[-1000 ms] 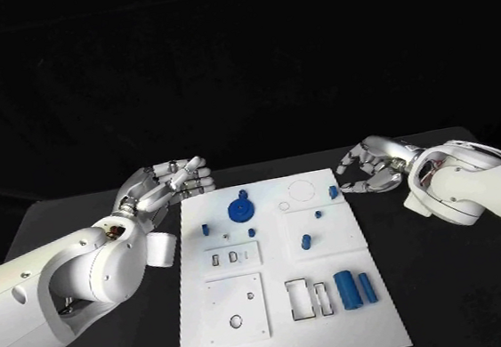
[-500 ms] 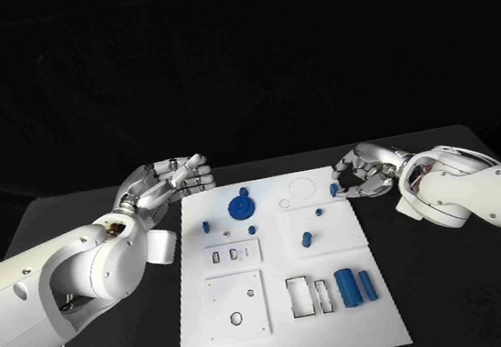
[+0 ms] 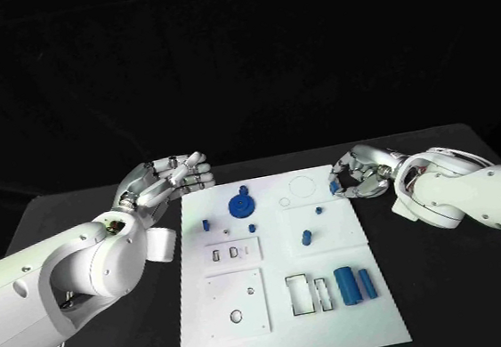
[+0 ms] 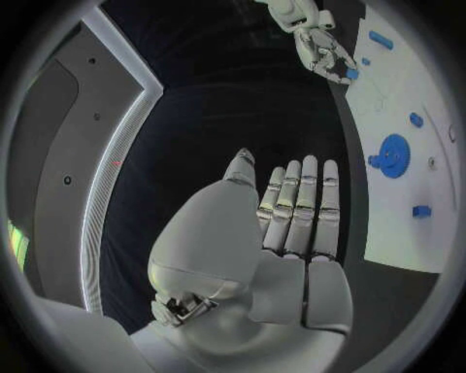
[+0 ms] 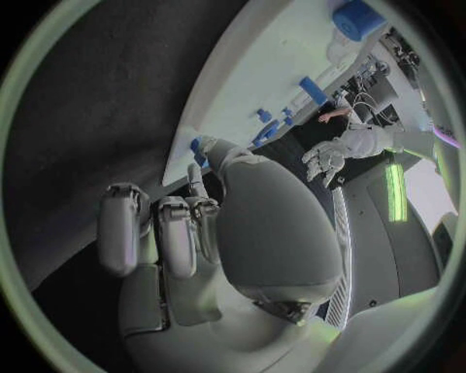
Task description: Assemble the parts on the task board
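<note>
Right hand (image 3: 357,172) sits at the far right edge of the task board (image 3: 290,329), fingers curled around a small blue peg (image 3: 334,188) at the board's rim. From my seat I read contact at the fingertips, but I cannot tell whether the peg is actually pinched or only touched; the right wrist view shows a blue bit (image 5: 198,146) right at the fingertips by the board's edge, no clearer.

Left hand (image 3: 171,179) hovers off the board's far left corner, above the black table (image 3: 477,280). Nothing in it. Left wrist view shows its fingers (image 4: 301,210) straight and pressed side by side, thumb alongside.

On the board: blue gear (image 3: 241,205) at the far middle, small blue pieces near it. Two blue cylinders (image 3: 355,285) lie side by side at the near right, just beside an empty rectangular slot (image 3: 300,295). One short blue piece (image 3: 306,238) stands mid-board.
</note>
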### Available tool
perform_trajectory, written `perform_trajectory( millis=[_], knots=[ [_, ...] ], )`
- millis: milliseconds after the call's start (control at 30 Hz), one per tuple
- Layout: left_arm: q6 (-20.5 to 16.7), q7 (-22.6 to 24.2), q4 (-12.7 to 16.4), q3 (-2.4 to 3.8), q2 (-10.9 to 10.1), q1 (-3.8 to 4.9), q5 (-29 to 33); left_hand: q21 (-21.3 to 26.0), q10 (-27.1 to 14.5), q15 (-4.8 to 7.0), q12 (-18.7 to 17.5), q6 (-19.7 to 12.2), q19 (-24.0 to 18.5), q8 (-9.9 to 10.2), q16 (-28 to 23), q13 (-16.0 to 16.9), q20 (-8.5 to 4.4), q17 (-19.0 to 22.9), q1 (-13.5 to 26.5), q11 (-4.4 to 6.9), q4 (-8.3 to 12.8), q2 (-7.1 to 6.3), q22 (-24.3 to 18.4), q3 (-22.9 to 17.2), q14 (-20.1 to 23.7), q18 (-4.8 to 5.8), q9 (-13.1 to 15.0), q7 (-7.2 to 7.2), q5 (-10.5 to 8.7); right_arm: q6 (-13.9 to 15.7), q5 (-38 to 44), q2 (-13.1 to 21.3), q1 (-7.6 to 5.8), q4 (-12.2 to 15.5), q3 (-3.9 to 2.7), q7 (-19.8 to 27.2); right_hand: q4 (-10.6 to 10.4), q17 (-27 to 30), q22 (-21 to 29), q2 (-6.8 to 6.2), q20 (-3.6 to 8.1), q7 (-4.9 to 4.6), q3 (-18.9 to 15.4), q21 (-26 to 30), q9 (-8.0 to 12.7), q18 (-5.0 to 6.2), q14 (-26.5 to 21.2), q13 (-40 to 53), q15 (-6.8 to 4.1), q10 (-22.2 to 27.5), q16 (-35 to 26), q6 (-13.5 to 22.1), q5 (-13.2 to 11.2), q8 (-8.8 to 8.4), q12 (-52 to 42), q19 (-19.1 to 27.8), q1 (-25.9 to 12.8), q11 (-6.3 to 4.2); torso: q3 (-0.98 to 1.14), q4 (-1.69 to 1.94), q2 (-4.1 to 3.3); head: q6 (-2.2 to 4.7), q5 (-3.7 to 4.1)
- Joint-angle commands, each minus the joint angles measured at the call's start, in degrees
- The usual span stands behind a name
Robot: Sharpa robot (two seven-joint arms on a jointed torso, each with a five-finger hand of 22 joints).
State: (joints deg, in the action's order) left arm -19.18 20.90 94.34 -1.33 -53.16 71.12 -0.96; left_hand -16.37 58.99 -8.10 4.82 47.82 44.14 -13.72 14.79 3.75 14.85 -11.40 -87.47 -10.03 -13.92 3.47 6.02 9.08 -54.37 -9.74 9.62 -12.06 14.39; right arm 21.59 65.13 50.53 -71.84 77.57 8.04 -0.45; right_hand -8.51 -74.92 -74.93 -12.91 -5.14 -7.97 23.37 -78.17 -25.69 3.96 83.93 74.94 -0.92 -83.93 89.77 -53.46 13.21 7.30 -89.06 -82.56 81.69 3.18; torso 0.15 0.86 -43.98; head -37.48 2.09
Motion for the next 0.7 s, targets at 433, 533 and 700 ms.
perform_trajectory(
  millis=[433, 533, 700],
  knots=[
    [1.1, 0.0, 0.1, 0.04, 0.0, 0.04, 0.1, 0.4, -0.1, -0.36, -0.3, 0.1, 0.5, 0.3, -0.4, 0.1, -0.02, -0.1, 0.2, -0.37, 0.1, 0.31, -0.1, 0.5, 0.1, -0.71, -0.1, -0.34, -0.37, -0.6, 1.4, -0.5, 0.08, 0.1, 0.00, -0.1, 0.5, -15.1, -3.4, 0.02, -0.02, 0.32, 2.2, -0.1, 0.2, -0.45, 6.1, 14.7, -0.05, -5.8, 0.2, -2.1, -0.5, 0.91, -0.6, -0.1, -0.6, -0.21, -0.03, -0.03, 0.07, -0.07, -0.12],
    [1.1, 0.0, 0.1, 0.04, 0.0, 0.04, 0.1, 0.4, -0.1, -0.36, -0.3, 0.1, 0.5, 0.3, -0.4, 0.1, -0.02, -0.1, 0.2, -0.37, 0.1, 0.31, -0.1, 0.5, 0.1, -0.71, -0.1, -0.34, -0.37, -0.6, 1.4, -0.5, 0.09, 0.0, 0.00, -0.1, 0.7, -15.1, -3.6, 0.05, 0.14, 0.65, 2.8, -0.1, 0.2, -0.46, 6.1, 14.8, -0.26, -5.9, 0.2, -3.2, -0.6, 1.46, -0.7, -0.1, -1.1, -0.47, -0.01, -0.03, 0.05, -0.07, -0.06],
    [1.1, -0.1, 0.1, 0.04, 0.0, 0.04, 0.1, 0.4, -0.1, -0.36, -0.3, 0.1, 0.5, 0.3, -0.4, 0.1, -0.02, -0.1, 0.2, -0.37, 0.1, 0.31, -0.1, 0.5, 0.1, -0.71, -0.1, -0.34, -0.37, -0.4, 1.4, -0.5, 0.09, -0.1, 0.00, -0.2, 1.1, -15.1, -3.8, 0.16, 0.39, 1.04, 3.6, -0.3, 0.0, -0.52, 6.1, 14.9, -0.56, -6.0, 0.2, -4.3, -0.6, 2.06, -0.8, -0.3, -1.6, -0.81, 0.01, -0.04, 0.05, -0.11, -0.01]
  ],
)
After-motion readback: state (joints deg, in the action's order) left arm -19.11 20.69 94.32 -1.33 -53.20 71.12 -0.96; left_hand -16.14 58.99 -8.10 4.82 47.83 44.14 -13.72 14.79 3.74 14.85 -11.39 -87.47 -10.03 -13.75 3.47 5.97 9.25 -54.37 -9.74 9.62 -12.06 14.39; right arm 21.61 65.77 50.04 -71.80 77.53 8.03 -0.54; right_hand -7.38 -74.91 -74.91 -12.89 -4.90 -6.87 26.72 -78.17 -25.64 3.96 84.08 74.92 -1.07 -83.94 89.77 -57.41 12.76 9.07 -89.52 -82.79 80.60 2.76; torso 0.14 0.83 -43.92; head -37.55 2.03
